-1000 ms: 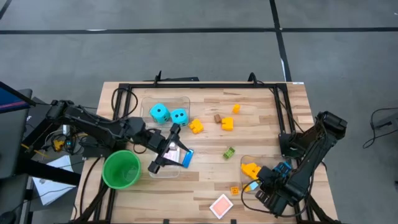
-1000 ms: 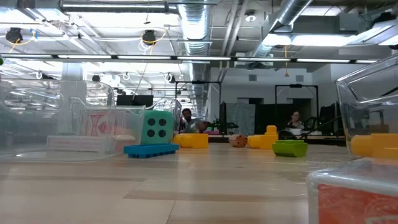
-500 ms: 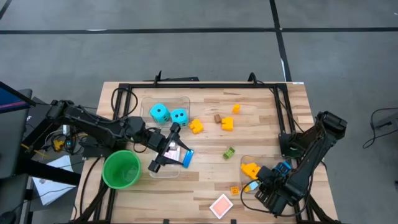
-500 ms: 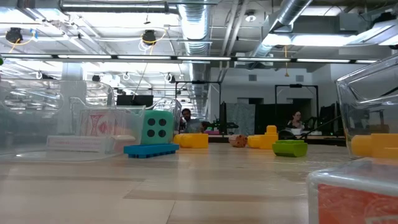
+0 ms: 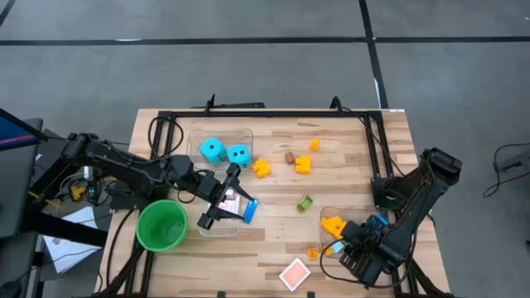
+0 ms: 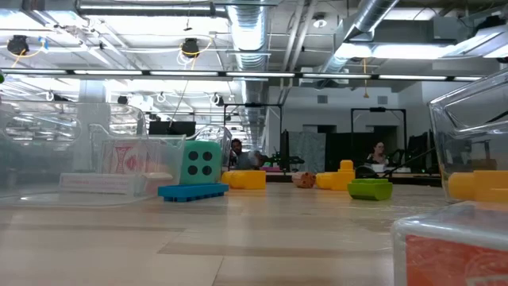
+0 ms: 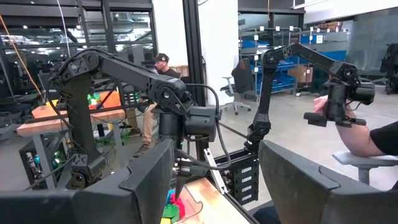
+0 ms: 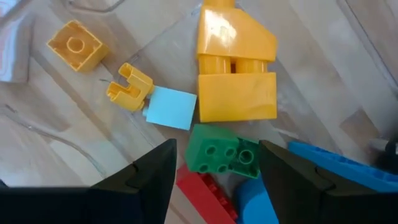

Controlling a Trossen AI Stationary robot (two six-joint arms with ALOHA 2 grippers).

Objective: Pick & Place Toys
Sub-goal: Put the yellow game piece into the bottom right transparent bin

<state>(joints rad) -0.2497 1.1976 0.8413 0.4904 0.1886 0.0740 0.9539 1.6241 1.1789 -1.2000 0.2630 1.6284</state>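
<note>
My right gripper [image 8: 217, 163] is open and points down into a clear bin [image 5: 358, 217] at the near right. A green brick [image 8: 222, 155] lies between its fingertips among yellow [image 8: 236, 74], red [image 8: 202, 190] and blue [image 8: 323, 163] bricks; I see no touch. My left gripper [image 5: 232, 200] is open and level above a clear bin [image 5: 217, 228] that holds playing cards [image 5: 235, 204], with a blue brick [image 5: 249, 212] on the table beside it; nothing is between its fingers [image 7: 155, 180]. Two cyan dice [image 5: 213, 150] [image 5: 238, 154] sit in a far-left bin.
Loose on the table lie yellow bricks [image 5: 262, 168] [image 5: 303, 165], an orange brick [image 5: 315, 145], a green brick [image 5: 305, 202], a small orange brick [image 5: 312, 253] and a playing card [image 5: 295, 273]. A green cup [image 5: 162, 225] stands at the near left. A black frame [image 5: 273, 116] borders the table.
</note>
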